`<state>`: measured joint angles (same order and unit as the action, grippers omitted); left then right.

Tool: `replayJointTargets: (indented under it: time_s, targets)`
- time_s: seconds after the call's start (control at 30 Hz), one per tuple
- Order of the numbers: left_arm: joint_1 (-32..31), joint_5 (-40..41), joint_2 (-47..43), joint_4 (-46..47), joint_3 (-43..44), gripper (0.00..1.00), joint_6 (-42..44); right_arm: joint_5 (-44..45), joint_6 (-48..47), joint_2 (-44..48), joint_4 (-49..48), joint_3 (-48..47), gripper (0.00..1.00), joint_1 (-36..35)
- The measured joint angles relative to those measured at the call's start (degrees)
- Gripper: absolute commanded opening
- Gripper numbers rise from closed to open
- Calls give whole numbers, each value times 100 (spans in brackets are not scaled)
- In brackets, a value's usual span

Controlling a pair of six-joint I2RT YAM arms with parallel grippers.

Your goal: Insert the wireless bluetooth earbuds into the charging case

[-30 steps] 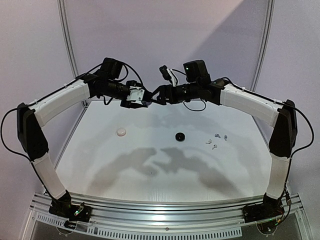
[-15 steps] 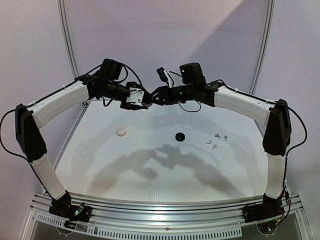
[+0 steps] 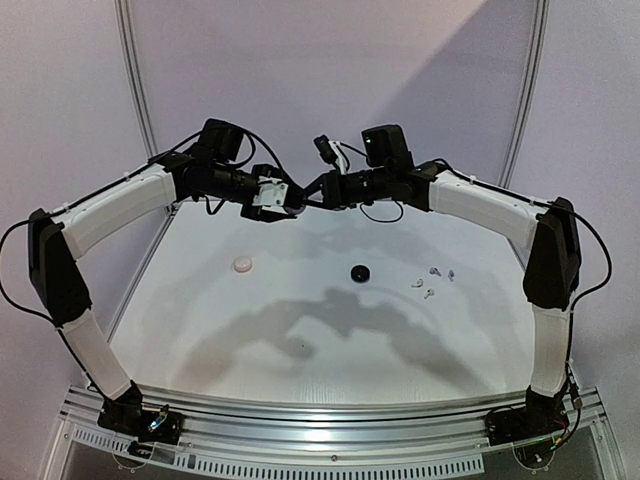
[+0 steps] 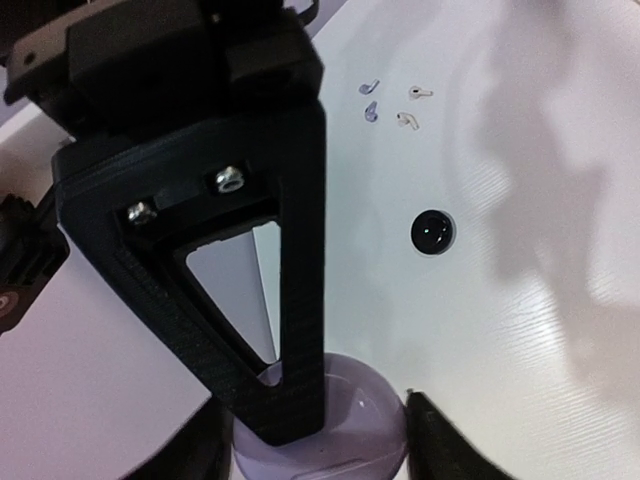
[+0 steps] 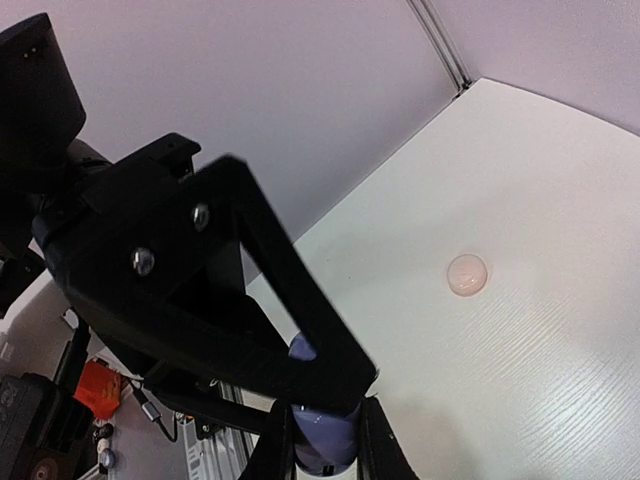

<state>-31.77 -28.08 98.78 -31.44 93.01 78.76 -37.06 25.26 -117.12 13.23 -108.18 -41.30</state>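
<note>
left jaws: letting go of lavender case (image 4: 362, 412), held above desk (image 3: 200, 300) | right jaws: pressed tight onto same case | earbuds (image 3: 416, 283): loose on desk, right of black case (image 3: 358, 272)

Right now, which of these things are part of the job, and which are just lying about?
In the job: lavender case, held by right gripper, left gripper letting go; earbuds.
Lying about: black case; pale round case.
</note>
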Motion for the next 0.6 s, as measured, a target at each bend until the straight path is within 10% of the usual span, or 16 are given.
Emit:
replayJointTargets:
  time_s: [0.33, 0.6]
  targets:
    - [284, -114, -116, 579, -122, 99, -2573, 219, -162, 310, -501, 514, 0, 105]
    - [927, -2730, -715, 1478, -765, 81, -6102, 1349, -538, 1729, -2483, 1683, 0, -98]
